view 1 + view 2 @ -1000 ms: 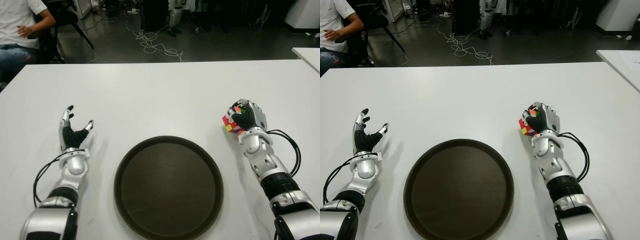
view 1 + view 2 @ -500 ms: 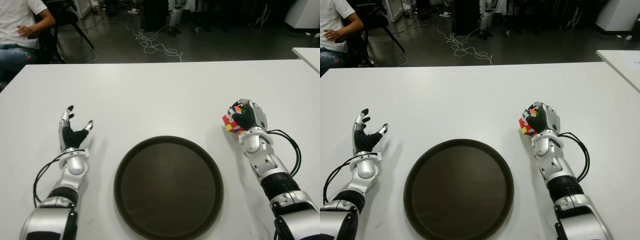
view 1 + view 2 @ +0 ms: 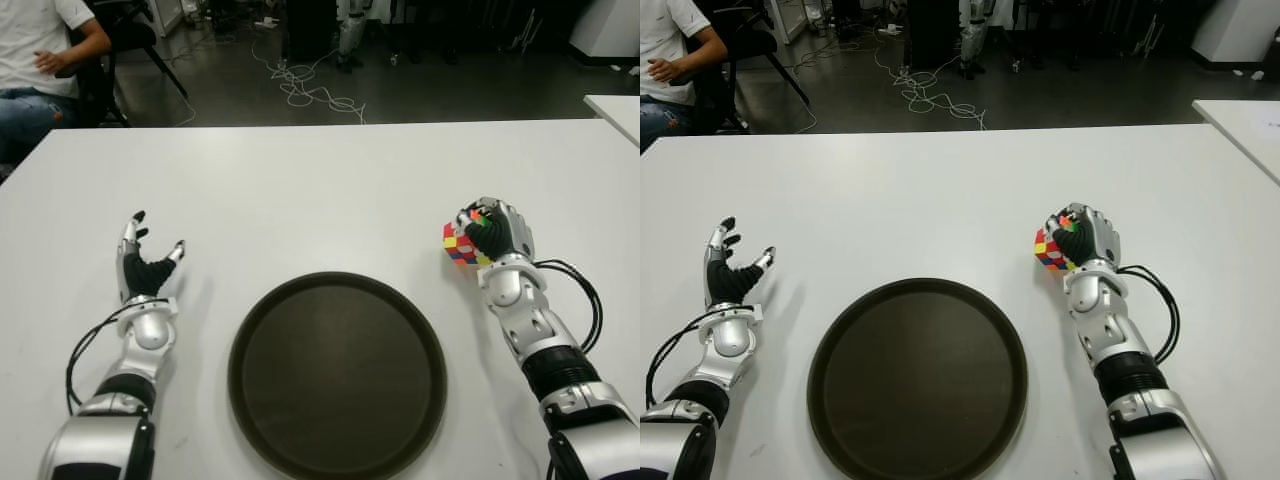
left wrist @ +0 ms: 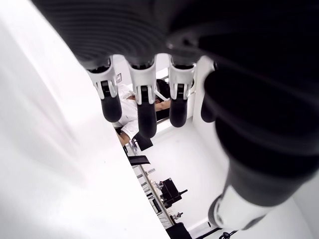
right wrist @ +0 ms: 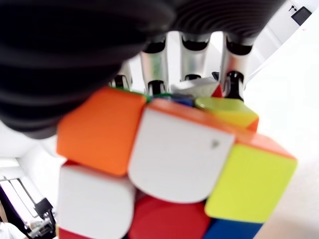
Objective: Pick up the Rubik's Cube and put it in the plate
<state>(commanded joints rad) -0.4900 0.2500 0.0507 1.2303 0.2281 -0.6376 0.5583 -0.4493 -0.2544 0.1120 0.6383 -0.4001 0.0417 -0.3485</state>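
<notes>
Right hand [image 3: 497, 232] clamped on the Rubik's Cube [image 3: 461, 243], now turned slightly since a second ago. Next, across to the plate [image 3: 337, 375]. Left hand [image 3: 145, 272] open beside it, idle.

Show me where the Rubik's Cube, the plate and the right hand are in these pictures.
Rubik's Cube [image 3: 458, 244]: left eye view, on its visible coloured face beside the fingers.
plate [image 3: 336, 372]: left eye view, on its bare dark bottom.
right hand [image 3: 1087, 238]: right eye view, on the back of the hand, closed on the cube.
</notes>
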